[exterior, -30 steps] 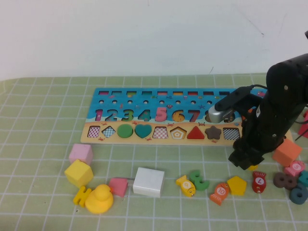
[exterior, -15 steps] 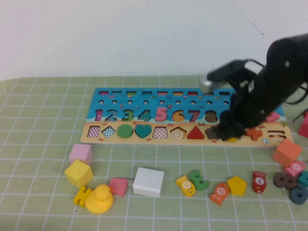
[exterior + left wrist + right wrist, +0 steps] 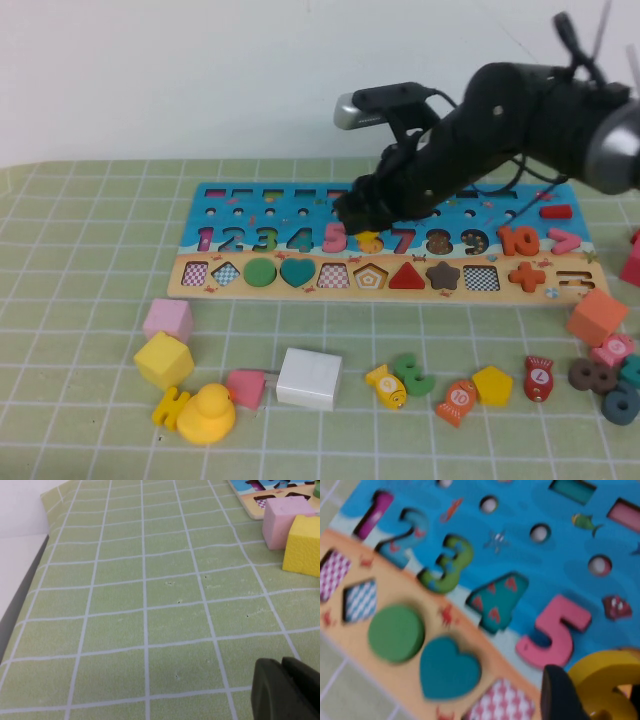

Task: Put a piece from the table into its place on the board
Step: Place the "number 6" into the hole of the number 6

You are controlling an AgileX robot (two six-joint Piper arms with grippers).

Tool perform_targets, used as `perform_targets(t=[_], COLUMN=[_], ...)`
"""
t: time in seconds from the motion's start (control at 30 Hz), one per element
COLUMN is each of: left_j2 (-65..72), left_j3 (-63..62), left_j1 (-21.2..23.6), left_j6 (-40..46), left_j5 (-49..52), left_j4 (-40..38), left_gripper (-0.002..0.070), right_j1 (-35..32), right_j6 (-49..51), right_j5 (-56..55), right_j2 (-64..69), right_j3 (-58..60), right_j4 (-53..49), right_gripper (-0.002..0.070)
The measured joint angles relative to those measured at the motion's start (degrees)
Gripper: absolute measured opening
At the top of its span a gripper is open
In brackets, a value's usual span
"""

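While over board (image 3: 240, 205), right hand (image 3: 368, 222) grips piece (image 3: 607, 680); left hand (image 3: 285, 690) parked

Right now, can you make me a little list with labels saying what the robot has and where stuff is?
right tool: over the board's number row, holding the yellow 6
yellow 6: between the tool's fingers, beside the pink 5
board: numbers on blue, shapes on a tan strip
left tool: low over bare green mat, away from the board
loose near front: green 3, yellow pentagon
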Motion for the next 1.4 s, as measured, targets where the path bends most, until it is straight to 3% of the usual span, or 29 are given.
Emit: perform_targets(t=[0.23,0.47,0.97,1.4], left_j2=[0.0,0.0,0.0,0.0], left_j3=[0.0,0.0,0.0,0.0], left_j1=[0.0,0.0,0.0,0.0], left_j6=[0.0,0.0,0.0,0.0], left_j5=[0.0,0.0,0.0,0.0], left_j4=[0.0,0.0,0.0,0.0], left_gripper=[-0.0002,-0.0002,-0.0002,-0.0002], right_j1=[0.0,0.0,0.0,0.0], right_j6=[8.07,14.82,18.57,21.42], right_j5=[4.65,6.35,6.36,6.47], right_j2=[6.78,8.07,8.07,8.07], right_j3=[-8.66,-9.93,-9.96,-9.96], right_j4=[-3.41,-6.78,-6.67,-6.67], right_gripper=[0.0273,0.0273,0.0275,0.0333])
